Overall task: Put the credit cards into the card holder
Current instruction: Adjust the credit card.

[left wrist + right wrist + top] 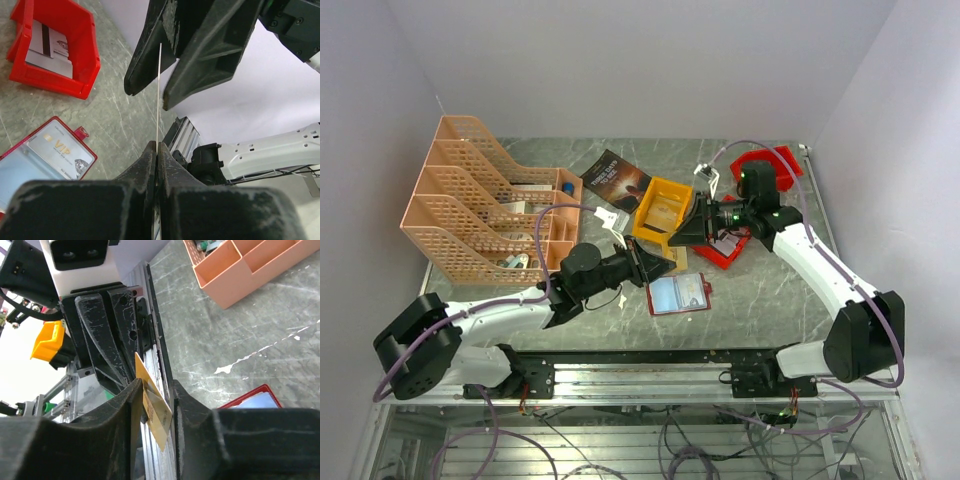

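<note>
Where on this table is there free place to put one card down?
Widest bare tabletop: the near side, between the open card holder and the right arm. A smaller bare strip lies at the far edge, between the dark book and the far red bin. The middle is crowded: the yellow bin, a second red bin, left gripper, right gripper.

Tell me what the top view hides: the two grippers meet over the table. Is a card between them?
Observer: Yes. In the left wrist view the left gripper is shut on a thin card, seen edge-on.
Operator: Has the right one clamped it?
Observer: Not visibly; the right wrist view shows a gap between the card and one finger of the right gripper.
Operator: Is the card holder empty?
Observer: No, the card holder shows a VIP card in a clear pocket.
</note>
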